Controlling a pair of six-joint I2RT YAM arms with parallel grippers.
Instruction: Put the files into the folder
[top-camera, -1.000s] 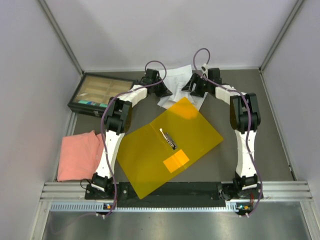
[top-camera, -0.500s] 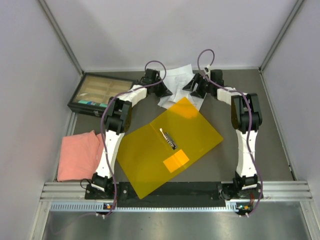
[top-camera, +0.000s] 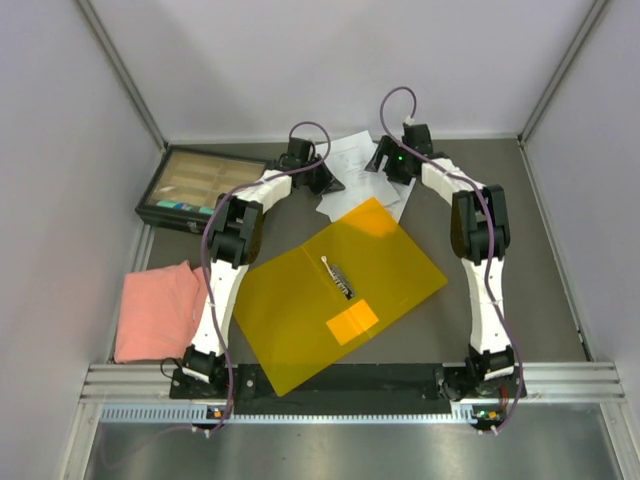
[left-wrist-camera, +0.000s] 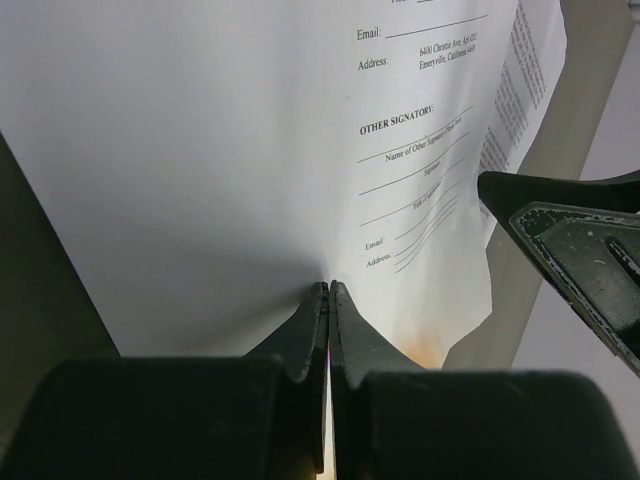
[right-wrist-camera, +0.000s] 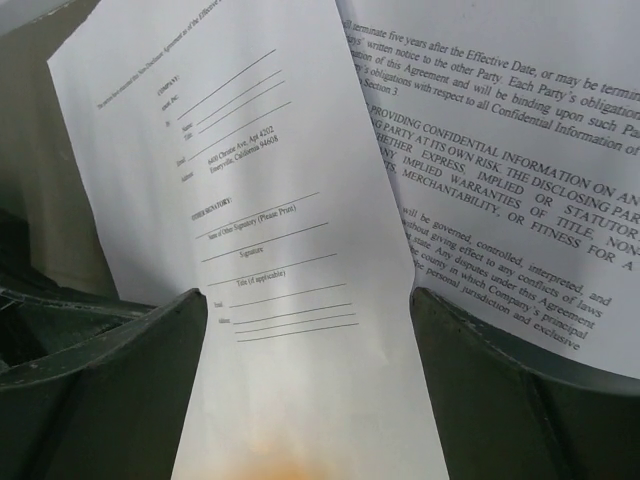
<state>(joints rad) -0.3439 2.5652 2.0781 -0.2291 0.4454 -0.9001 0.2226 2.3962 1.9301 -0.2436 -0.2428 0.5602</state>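
Observation:
The files (top-camera: 352, 160), a few white printed sheets, lie at the back of the table, overlapping the far corner of the folder (top-camera: 300, 320). The folder is open and flat, with a metal clip (top-camera: 337, 275) and an orange pocket (top-camera: 354, 322). My left gripper (top-camera: 333, 184) is shut, pinching the edge of a signature-page sheet (left-wrist-camera: 250, 150) at its fingertips (left-wrist-camera: 329, 292). My right gripper (top-camera: 381, 163) is open over the sheets. In the right wrist view the same signature page (right-wrist-camera: 270, 260) runs between its spread fingers (right-wrist-camera: 110, 390), with a text page (right-wrist-camera: 510, 180) beside it.
A black compartment box (top-camera: 200, 188) stands at the back left. A pink cloth (top-camera: 158, 310) lies at the left edge. Grey walls close in the back and both sides.
My right gripper has shifted back over the sheets, with its wrist turned. The left arm and the folder have stayed put; the papers have shifted and turned.

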